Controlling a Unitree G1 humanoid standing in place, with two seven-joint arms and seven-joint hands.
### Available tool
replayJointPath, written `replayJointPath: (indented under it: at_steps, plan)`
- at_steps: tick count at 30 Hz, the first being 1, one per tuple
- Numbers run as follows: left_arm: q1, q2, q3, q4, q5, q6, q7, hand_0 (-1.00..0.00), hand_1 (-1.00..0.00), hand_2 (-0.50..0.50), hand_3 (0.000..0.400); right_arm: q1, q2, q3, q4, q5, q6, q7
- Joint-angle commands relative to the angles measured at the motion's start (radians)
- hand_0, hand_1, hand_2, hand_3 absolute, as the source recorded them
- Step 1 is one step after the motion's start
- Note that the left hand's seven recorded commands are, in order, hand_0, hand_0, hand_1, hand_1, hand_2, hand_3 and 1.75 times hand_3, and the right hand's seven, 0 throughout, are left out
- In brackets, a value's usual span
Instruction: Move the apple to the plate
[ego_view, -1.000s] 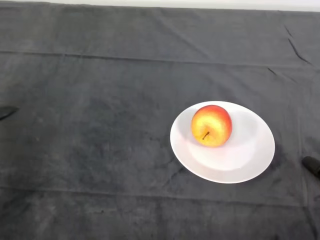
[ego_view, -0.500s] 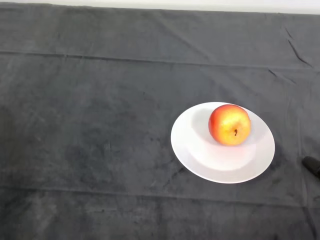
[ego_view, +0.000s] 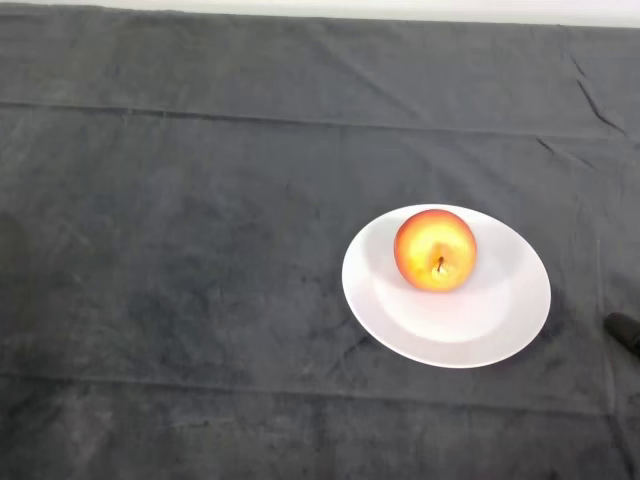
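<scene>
A red and yellow apple (ego_view: 435, 249) rests on the white plate (ego_view: 470, 325), in its far half, with its stem end turned towards me. The plate sits on the dark cloth right of centre in the head view. Only the tip of my right gripper shows.
The tip of my right gripper pokes in at the right edge of the view, just right of the plate. The dark cloth (ego_view: 180, 260) covers the whole table, with creases running across it near the back and the front.
The apple has rolled back to the left on the plate after shifting right half a second ago. The dark tip at the left edge a second ago is gone.
</scene>
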Motion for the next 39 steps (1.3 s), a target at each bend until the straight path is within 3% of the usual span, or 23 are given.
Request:
replayJointPath:
  at_steps: [1,39]
  plan:
    - [0.000,-0.017,0.031,-0.028,0.031,0.011,-0.012,0.00,0.00,0.00,0.000,0.013,-0.011,-0.0111,-0.020,0.0044,0.001,-0.0015]
    - [-0.009,-0.057,0.092,-0.035,0.067,0.025,-0.071,0.00,0.00,0.00,0.000,0.014,-0.010,-0.0111,-0.023,0.0055,0.002,-0.0035]
